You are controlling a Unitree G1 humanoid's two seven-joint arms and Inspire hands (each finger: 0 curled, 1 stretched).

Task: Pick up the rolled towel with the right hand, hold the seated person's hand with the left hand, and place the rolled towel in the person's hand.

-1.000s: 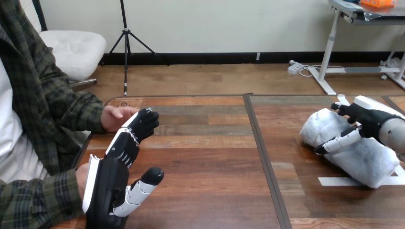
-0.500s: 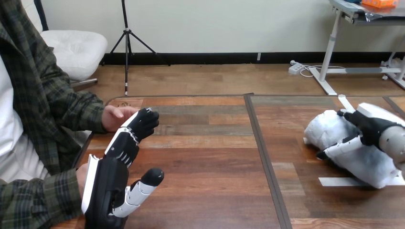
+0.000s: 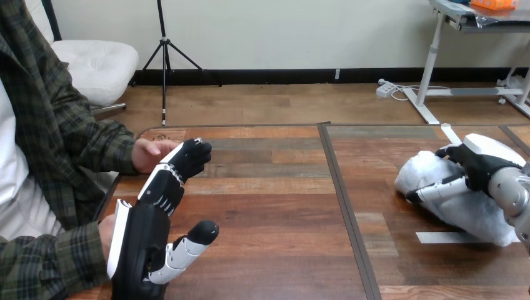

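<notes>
Wood planks in mixed browns, smooth and faintly glossy, make up the table (image 3: 275, 206), and a dark straight seam (image 3: 342, 194) splits it into two panels.

On the right panel lies the rolled towel (image 3: 465, 209), a white, fuzzy, lumpy bundle, thicker at its near end and resting on the tabletop. A flat strip of white tape (image 3: 440, 237) is stuck to the wood at its near edge.

The right hand (image 3: 478, 164), hard black with a glossy white shell on its back, is starting to close on the towel's upper end. Its thumb (image 3: 437, 187) is laid along the front of the roll and its fingers rest on top, the soft cloth not yet pinched between them.

On the left panel the left hand (image 3: 139, 244) stands on edge with its white back shell facing the person. It is open, with the jointed fingers (image 3: 164, 187) stretched away from the robot and only their black tips bent. The thumb juts out over the wood.

Those fingertips sit right beside the person's farther hand (image 3: 149, 153), which rests at the table's left edge. I cannot tell whether they touch it. They are not wrapped round it.

The person's nearer hand (image 3: 106, 228) shows just behind the left hand's back shell.
</notes>
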